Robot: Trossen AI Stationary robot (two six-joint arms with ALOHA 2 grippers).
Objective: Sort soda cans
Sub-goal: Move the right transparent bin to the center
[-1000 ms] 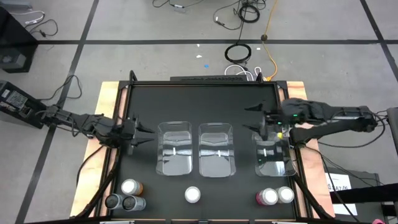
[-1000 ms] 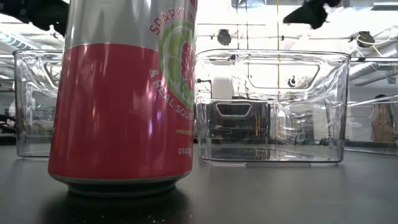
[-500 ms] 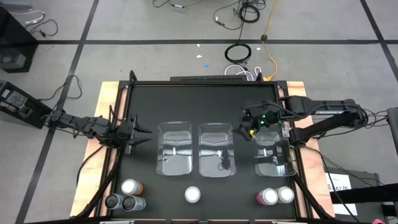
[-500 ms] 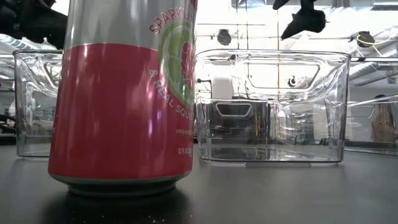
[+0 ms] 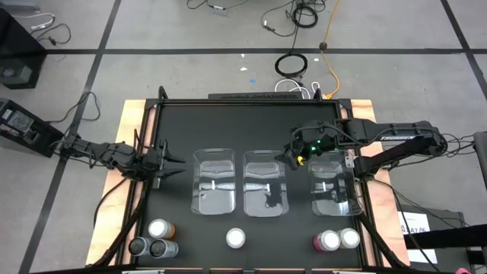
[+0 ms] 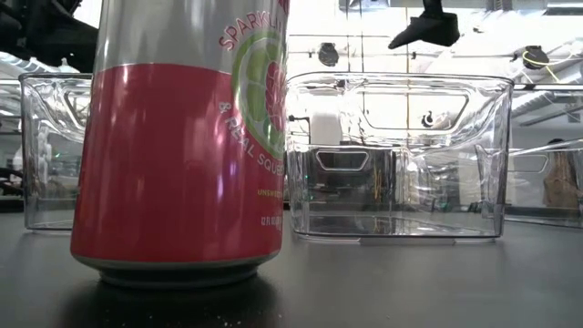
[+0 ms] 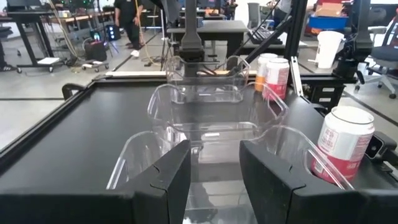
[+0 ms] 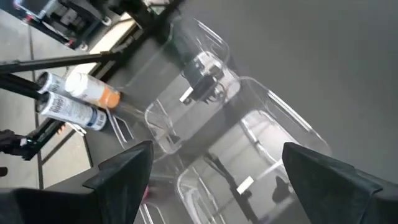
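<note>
Right gripper (image 5: 290, 154) is hovering with its fingers spread wide and nothing between them, above the gap between the middle bin (image 5: 265, 183) and the right bin (image 5: 335, 186). Left gripper (image 5: 169, 160) is waiting beside the left bin (image 5: 213, 181), fingers partly apart and holding nothing. Sorting is looking unstarted: all three bins are sitting empty, and all six cans are standing upright along the near edge, three at the left (image 5: 154, 240), a red-pink one (image 5: 235, 238) in the middle, two at the right (image 5: 335, 240). Four round tops are showing pale white, and two of the left cans' tops darker grey.
</note>
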